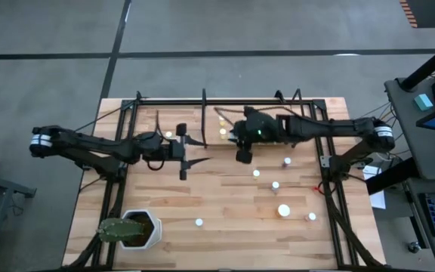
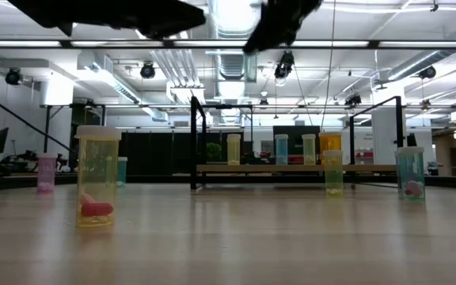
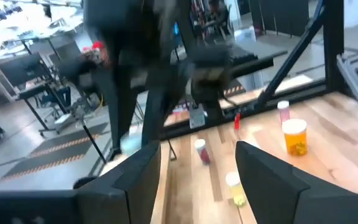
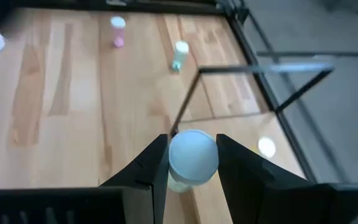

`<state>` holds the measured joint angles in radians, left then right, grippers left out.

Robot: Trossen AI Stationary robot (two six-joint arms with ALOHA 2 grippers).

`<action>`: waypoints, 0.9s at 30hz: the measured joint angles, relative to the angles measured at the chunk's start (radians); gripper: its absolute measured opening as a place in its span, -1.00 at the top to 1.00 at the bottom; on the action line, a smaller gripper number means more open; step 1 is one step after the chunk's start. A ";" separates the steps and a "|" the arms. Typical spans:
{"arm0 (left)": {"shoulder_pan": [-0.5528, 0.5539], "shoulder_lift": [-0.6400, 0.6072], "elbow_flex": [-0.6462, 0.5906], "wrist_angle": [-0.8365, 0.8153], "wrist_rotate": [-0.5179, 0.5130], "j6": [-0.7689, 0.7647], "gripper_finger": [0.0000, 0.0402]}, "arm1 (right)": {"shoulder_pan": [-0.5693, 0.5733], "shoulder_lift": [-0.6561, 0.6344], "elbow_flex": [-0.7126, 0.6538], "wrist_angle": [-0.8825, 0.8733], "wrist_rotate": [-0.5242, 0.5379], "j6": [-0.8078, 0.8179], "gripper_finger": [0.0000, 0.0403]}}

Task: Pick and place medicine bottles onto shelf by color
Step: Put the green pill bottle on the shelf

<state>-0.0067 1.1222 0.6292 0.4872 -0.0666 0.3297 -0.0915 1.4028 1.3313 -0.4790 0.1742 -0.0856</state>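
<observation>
My right gripper (image 4: 192, 171) is shut on a medicine bottle with a pale cap (image 4: 192, 154). It hangs above the table (image 1: 243, 156), just before the shelf (image 2: 291, 168). The shelf is a light board with black bars at the table's far side. On it stand yellow (image 2: 233, 149), teal (image 2: 281, 149) and orange (image 2: 330, 146) bottles. My left gripper (image 1: 195, 151) stands open to the left of it, holding nothing; its fingers (image 3: 143, 177) frame bottles farther off. Loose bottles stand upright on the table, among them a yellow one (image 2: 97, 178) and a teal one (image 2: 410, 172). My right gripper pinches the bottle between its two fingers (image 4: 151, 168) on opposite sides of the body just under the cap (image 4: 179, 182). The fingers slant down from the table's right side. The bottle is tilted in the hold, clear of the tabletop.
Several loose bottles dot the right half of the table (image 1: 276, 185), with one near the front (image 1: 199, 222). A white hexagonal plant pot (image 1: 136, 229) sits at the near left corner. Black frame bars (image 1: 205, 113) rise around the shelf. Free tabletop lies in the middle.
</observation>
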 joint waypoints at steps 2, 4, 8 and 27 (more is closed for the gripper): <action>0.000 -0.035 0.000 -0.009 0.000 0.000 0.05 | -0.051 0.006 -0.033 0.019 -0.045 0.008 0.46; 0.000 -0.067 -0.001 -0.018 0.000 -0.001 0.05 | -0.094 0.016 -0.077 0.048 -0.062 0.008 0.46; 0.000 -0.106 -0.002 -0.020 -0.001 -0.002 0.05 | -0.152 0.022 -0.172 0.167 -0.107 0.011 0.46; 0.001 -0.144 -0.002 0.001 -0.074 0.028 0.04 | -0.191 0.139 -0.310 0.407 -0.002 0.087 0.46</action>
<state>-0.0059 0.9779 0.6270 0.4885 -0.1403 0.3573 -0.2825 1.5423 1.0215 -0.0721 0.1726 0.0010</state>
